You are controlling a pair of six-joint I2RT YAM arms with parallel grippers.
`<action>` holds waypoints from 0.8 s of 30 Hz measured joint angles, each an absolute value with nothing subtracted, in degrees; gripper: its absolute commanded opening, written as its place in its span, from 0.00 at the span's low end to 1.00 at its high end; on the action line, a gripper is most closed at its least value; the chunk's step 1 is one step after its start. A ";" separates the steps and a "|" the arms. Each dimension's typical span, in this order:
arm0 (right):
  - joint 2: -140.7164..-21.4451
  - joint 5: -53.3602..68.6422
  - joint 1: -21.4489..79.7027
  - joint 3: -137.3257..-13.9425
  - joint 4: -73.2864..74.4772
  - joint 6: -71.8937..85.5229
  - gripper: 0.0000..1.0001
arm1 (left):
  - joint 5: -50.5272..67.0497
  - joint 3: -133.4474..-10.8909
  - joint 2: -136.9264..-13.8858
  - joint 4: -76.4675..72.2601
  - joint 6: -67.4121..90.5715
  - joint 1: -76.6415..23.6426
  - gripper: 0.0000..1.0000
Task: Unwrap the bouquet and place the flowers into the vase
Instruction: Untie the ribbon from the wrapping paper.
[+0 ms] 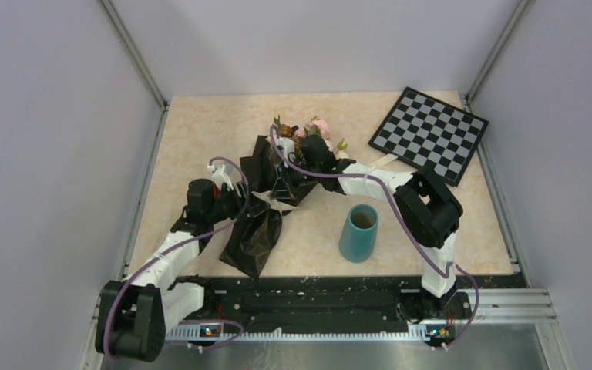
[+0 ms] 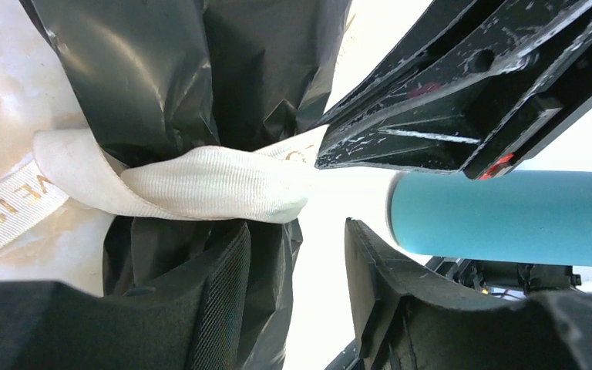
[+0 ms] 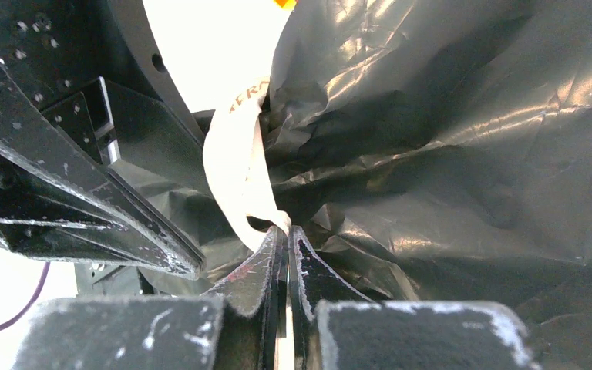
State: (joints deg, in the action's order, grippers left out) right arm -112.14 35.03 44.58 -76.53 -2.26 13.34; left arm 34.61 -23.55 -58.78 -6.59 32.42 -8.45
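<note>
The bouquet [image 1: 258,231] lies across the middle of the table in glossy black paper [image 3: 447,139]. The flowers [image 1: 314,128] poke out at its far end. A cream ribbon [image 2: 208,185] is wound round the paper's waist. My right gripper [image 3: 285,231] is shut, pinching the ribbon [image 3: 235,169] at its fingertips, and it sits on the bundle's right side [image 1: 291,176]. My left gripper [image 2: 297,266] is open just short of the ribbon, with black paper against its left finger [image 2: 220,293]. It reaches the bundle from the left [image 1: 245,191]. The teal vase [image 1: 358,233] stands upright to the right of the bouquet.
A black-and-white checkerboard [image 1: 429,132] lies at the far right of the table. Grey walls with metal rails close in both sides. In the left wrist view the right gripper's black fingers [image 2: 447,100] cross above the vase [image 2: 509,220].
</note>
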 measured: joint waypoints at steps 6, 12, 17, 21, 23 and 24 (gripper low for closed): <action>-112.14 34.94 44.58 -76.53 -2.37 13.67 0.00 | 34.17 -22.79 -61.80 -10.35 35.57 -9.96 0.39; -112.12 34.26 44.58 -76.53 -2.37 13.69 0.00 | 33.15 -22.81 -64.47 -13.47 38.17 -11.14 0.20; -111.07 32.95 44.58 -75.70 -2.52 13.67 0.00 | 30.89 -22.81 -64.45 -13.93 39.13 -11.27 0.10; -109.49 32.05 44.58 -74.13 -2.57 13.67 0.00 | 29.19 -22.81 -64.25 -13.91 39.57 -11.27 0.00; -108.79 31.38 44.58 -73.32 -2.52 13.72 0.00 | 28.80 -22.83 -64.25 -13.89 39.90 -11.27 0.00; -108.44 31.00 44.58 -72.95 -2.52 13.69 0.00 | 28.77 -22.83 -64.23 -13.82 40.05 -11.27 0.00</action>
